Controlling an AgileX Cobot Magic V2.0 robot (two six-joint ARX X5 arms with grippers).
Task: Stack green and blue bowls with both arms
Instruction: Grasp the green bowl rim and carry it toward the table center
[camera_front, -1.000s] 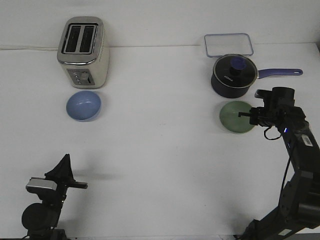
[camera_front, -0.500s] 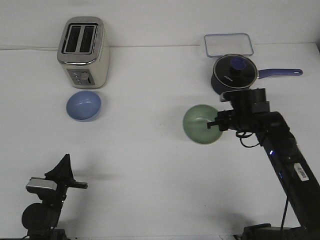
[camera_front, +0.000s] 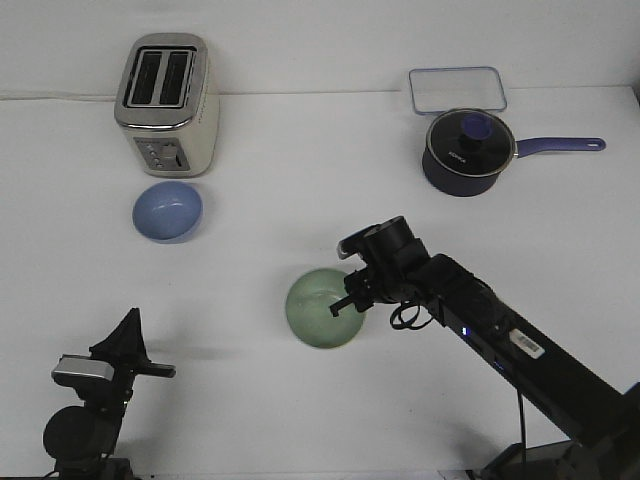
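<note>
The pale green bowl (camera_front: 320, 309) is in the middle of the table, towards the front, held at its right rim by my right gripper (camera_front: 350, 300), which is shut on it. The right arm reaches in from the front right. The pale blue bowl (camera_front: 168, 211) sits upright on the table at the left, just in front of the toaster. My left gripper (camera_front: 125, 350) rests low at the front left, far from both bowls; its jaws are shut on nothing.
A silver toaster (camera_front: 167, 103) stands at the back left. A dark saucepan with a purple handle (camera_front: 468, 152) and a clear lidded container (camera_front: 456, 89) are at the back right.
My right arm has carried the green bowl from beside the saucepan to the left and forward, to the middle of the table. The left arm and blue bowl have not moved.
</note>
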